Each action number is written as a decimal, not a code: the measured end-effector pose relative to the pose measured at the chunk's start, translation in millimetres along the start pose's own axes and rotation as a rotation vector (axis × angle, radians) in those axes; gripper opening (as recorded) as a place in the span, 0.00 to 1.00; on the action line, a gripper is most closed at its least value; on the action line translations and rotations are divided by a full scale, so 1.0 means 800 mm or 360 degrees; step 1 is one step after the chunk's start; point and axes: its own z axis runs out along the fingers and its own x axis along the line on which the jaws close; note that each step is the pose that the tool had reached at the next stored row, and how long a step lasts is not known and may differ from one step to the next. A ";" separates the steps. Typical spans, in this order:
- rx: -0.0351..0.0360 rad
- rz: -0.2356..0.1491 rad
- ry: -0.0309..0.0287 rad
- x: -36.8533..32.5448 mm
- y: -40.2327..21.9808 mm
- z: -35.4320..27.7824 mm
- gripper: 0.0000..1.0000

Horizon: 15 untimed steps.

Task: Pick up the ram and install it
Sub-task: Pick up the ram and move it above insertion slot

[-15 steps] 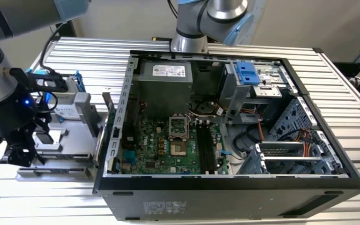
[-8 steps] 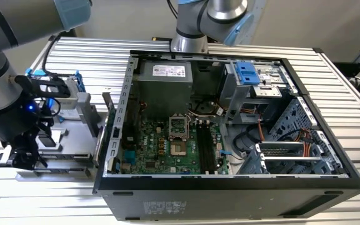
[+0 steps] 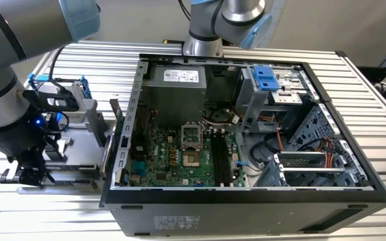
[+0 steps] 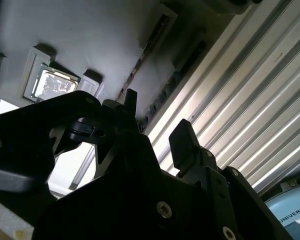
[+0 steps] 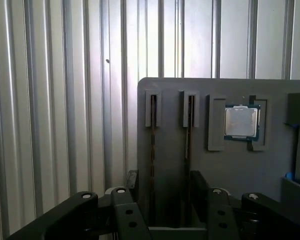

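Blocky black fingers (image 5: 198,185) hang spread near thin ram (image 5: 152,150) in slotted grey tray (image 5: 240,175).

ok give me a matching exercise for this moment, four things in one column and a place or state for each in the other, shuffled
Things:
1. square silver processor chip
2. light-blue plastic drive bracket
3. thin long ram sticks
4. black two-fingered tool

Places or states:
a. open, at the grey plastic tray
b. standing on edge in the tray's narrow slots
c. lying flat in a recess of the tray
d. inside the open black computer case

Pairs: 1-c, 2-d, 3-b, 4-a
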 end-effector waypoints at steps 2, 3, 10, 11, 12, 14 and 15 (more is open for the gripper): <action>0.0000 0.0014 -0.00002 0.0001 0.0000 0.0045 1.00; 0.0000 0.0022 -0.00003 0.0001 -0.0001 0.0068 1.00; 0.0000 0.0029 -0.00004 0.0012 -0.0003 0.0226 1.00; 0.0000 0.0029 -0.00001 0.0020 -0.0004 0.0249 1.00; 0.0000 0.0029 -0.00001 0.0027 -0.0004 0.0271 1.00; 0.0000 0.0029 -0.00007 0.0038 -0.0005 0.0320 1.00; 0.0000 0.0029 -0.00004 0.0043 -0.0005 0.0341 1.00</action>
